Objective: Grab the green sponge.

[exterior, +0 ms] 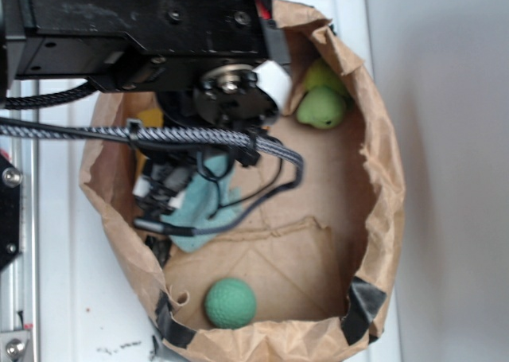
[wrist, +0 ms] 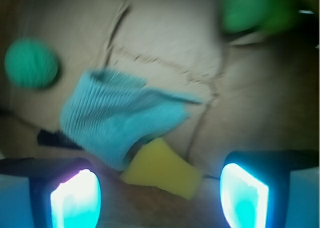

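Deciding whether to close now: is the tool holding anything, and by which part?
Nothing held. The tool is open, with the green sponge lying between its fingers, ungripped.

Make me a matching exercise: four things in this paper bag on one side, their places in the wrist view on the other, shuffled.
Things:
1. sponge
2. cloth
3. ball
4. fingers

Places in the wrist view:
A. upper left
B. lit up at the two bottom corners
C. centre, overlapping the sponge's top edge
D. bottom centre, between the fingers

Pairs: 1-D, 2-C, 3-A, 4-B
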`<state>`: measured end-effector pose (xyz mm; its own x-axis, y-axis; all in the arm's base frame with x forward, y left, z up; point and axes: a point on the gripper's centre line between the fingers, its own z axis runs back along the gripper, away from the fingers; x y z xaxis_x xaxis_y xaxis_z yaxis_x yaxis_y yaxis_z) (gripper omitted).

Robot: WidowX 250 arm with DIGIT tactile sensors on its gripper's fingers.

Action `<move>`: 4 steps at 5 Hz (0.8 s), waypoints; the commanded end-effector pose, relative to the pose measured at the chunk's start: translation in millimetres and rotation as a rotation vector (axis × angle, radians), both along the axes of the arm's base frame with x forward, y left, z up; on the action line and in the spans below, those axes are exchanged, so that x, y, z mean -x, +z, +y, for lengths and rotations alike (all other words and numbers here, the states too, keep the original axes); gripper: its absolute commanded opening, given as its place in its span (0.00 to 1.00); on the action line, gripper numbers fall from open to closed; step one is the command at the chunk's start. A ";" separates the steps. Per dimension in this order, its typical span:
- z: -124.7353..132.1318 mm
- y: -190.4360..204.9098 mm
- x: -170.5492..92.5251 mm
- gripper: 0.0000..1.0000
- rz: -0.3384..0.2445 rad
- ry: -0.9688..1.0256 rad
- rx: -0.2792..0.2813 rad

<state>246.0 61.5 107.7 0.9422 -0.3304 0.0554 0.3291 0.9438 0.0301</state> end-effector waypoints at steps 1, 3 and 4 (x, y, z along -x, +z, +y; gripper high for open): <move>23.4 -10.9 3.9 1.00 -0.112 -0.119 -0.070; 36.5 -14.3 -1.2 1.00 -0.137 -0.194 -0.068; 34.2 -13.2 13.8 1.00 -0.109 -0.241 -0.058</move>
<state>227.2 86.4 80.0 0.8218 -0.5618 0.0945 0.5570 0.8272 0.0738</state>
